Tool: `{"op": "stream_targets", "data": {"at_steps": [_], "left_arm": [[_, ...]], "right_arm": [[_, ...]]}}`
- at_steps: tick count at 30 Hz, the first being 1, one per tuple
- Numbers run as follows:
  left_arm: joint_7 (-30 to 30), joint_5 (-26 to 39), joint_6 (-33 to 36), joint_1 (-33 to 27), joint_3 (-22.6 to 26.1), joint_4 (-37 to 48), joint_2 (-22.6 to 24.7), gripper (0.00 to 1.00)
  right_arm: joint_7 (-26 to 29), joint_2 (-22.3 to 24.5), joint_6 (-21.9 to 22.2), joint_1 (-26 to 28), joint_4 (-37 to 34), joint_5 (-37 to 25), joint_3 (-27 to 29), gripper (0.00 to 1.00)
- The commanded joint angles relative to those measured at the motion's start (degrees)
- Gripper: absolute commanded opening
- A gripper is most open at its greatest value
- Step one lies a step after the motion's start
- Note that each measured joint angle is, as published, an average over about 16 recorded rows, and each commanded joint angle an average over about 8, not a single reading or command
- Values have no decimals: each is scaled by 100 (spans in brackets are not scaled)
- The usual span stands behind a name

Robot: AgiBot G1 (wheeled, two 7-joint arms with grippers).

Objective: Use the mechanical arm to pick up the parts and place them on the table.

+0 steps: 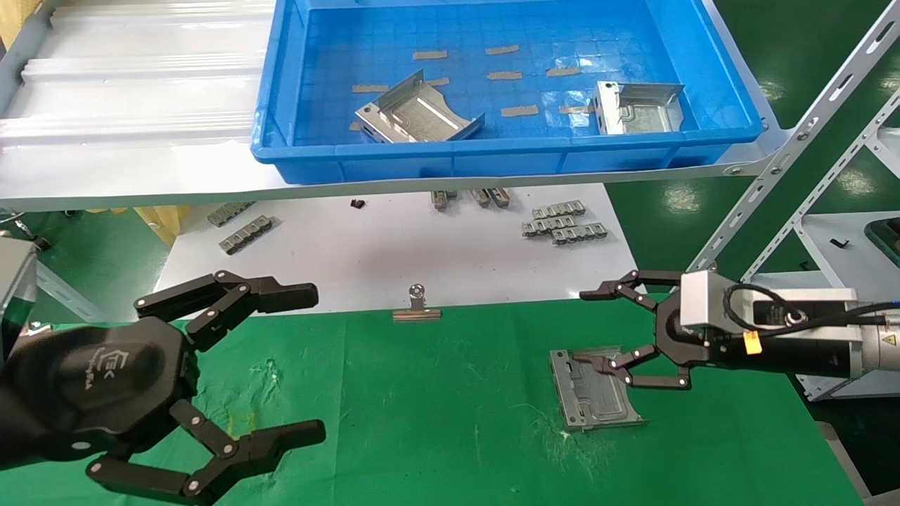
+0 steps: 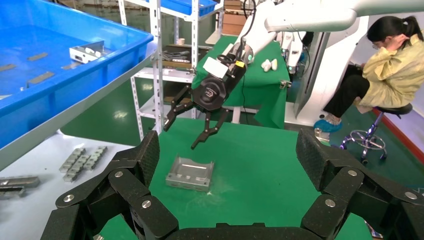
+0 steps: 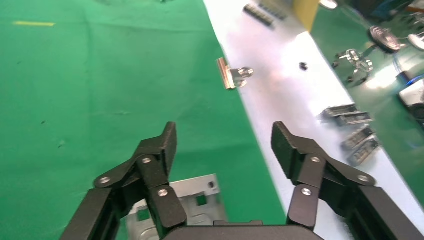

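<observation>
One shiny silver bracket (image 1: 594,390) lies flat on the green-cloth table (image 1: 436,393). My right gripper (image 1: 580,327) is open and empty, just above the bracket's far edge, one finger over it. In the right wrist view the bracket (image 3: 195,192) shows under the spread fingers of that gripper (image 3: 225,142). Two more brackets (image 1: 418,116) (image 1: 636,107) lie in the blue bin (image 1: 492,158). My left gripper (image 1: 316,364) is open and empty at the table's near left. Its wrist view shows the bracket (image 2: 190,173) with the right gripper (image 2: 181,135) over it.
The bin stands on a grey ribbed shelf (image 1: 126,105) above a white board (image 1: 387,246) holding grey toothed clip strips (image 1: 562,223). A steel binder clip (image 1: 417,306) sits at the cloth's far edge. A seated person (image 2: 395,55) is beyond the table.
</observation>
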Motion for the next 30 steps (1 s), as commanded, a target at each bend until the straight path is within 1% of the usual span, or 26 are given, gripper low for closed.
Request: {"op": "stream_targets", "data": {"at_steps": [1,8,12,16,30], "left_arm": [[0,0,-1,1,0,0,0,100],[0,0,0,0,0,0,0,100],[0,0,0,0,0,0,0,100],[0,-1,-1,0,0,1,0,100],[0,-1,-1,0,0,1,0,100]], "right_arm": [[171,23,-18,9,16,157,83,100],[90,21,-6,-11,45,66,43,100],[183,51,12,-83,189,70,102,100],[463,135,41,-253,533,162,289,100],[1763,521,185,-1049,2132,554,1141,100]]}}
